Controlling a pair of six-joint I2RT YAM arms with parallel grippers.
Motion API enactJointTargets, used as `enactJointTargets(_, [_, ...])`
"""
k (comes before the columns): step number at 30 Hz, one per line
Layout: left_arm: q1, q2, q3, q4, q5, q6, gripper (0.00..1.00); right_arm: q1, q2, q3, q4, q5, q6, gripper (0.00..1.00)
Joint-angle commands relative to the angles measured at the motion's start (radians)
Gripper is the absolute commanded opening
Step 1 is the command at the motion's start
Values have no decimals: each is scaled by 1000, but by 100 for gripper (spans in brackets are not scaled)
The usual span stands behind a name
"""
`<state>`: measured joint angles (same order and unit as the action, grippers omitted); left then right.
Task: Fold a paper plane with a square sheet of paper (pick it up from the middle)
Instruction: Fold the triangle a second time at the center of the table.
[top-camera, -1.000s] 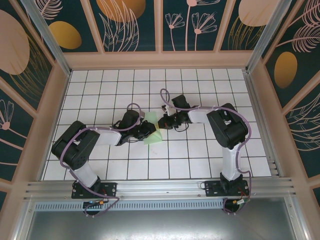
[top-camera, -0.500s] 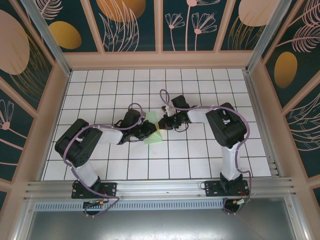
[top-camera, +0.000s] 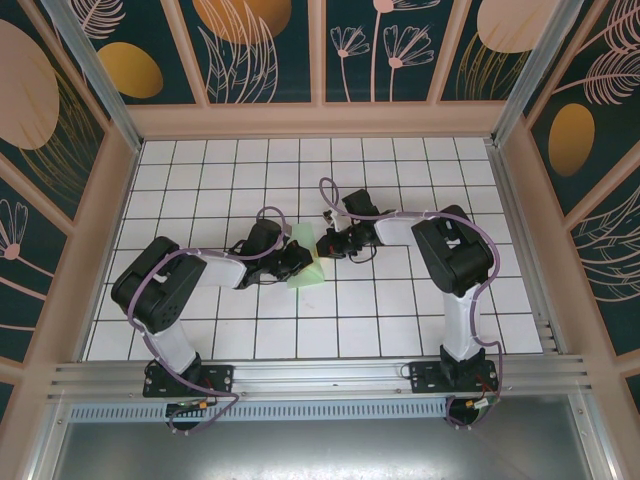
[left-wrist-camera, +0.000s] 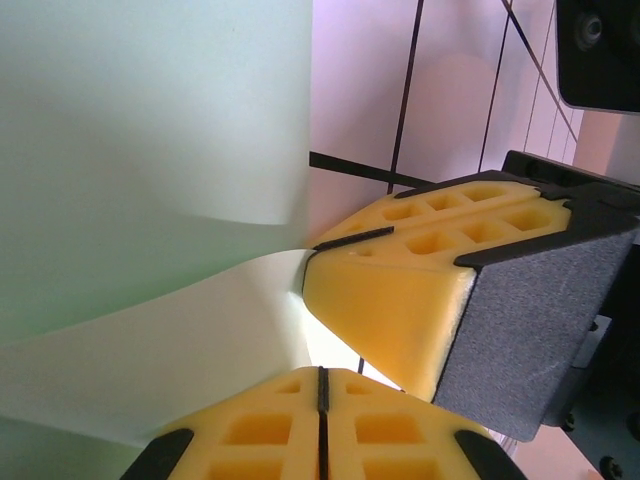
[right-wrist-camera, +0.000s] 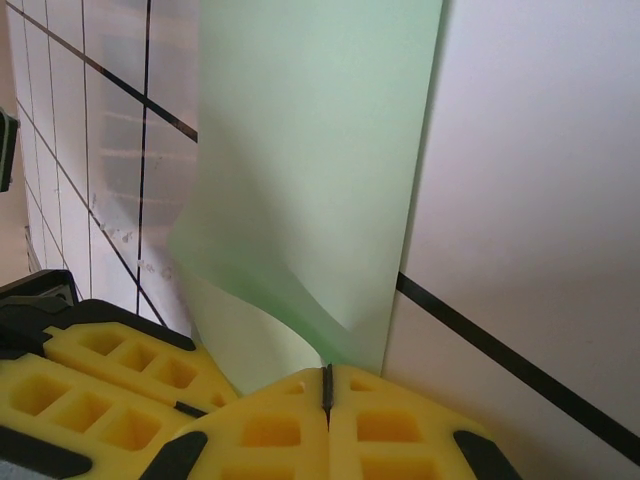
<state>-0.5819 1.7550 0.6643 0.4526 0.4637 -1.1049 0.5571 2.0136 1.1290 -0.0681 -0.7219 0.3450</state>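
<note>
The square sheet of paper (top-camera: 307, 271), pale mint-green and curled up off the tiles, lies between my two grippers at the middle of the table. My left gripper (top-camera: 299, 258) is at its left side, jaws shut, and the pale underside of a lifted flap (left-wrist-camera: 150, 370) runs right into its tip (left-wrist-camera: 322, 372). My right gripper (top-camera: 323, 246) is shut on the sheet's far right part. In the right wrist view the curled paper (right-wrist-camera: 310, 150) narrows into its closed tip (right-wrist-camera: 325, 370). The two grippers nearly touch. No paper plane shape shows.
White tiled table (top-camera: 400, 320) with black grid lines, walled by wooden frames at the left, back and right. An aluminium rail (top-camera: 320, 378) runs along the near edge by the arm bases. Open tiles lie around the grippers on every side.
The left jaws have closed the last bit onto the paper flap. Both arms and the sheet have hardly shifted.
</note>
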Motion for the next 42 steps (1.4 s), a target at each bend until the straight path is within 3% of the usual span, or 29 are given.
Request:
enactJointTargets(1, [-5,18,4,3,6,-3,10,-5,26,32,-17,15,-28,3])
enactJointTargets(42, [-6,27,-19,-22,-17,-24,5,-4,51,48,-33,26,-31,3])
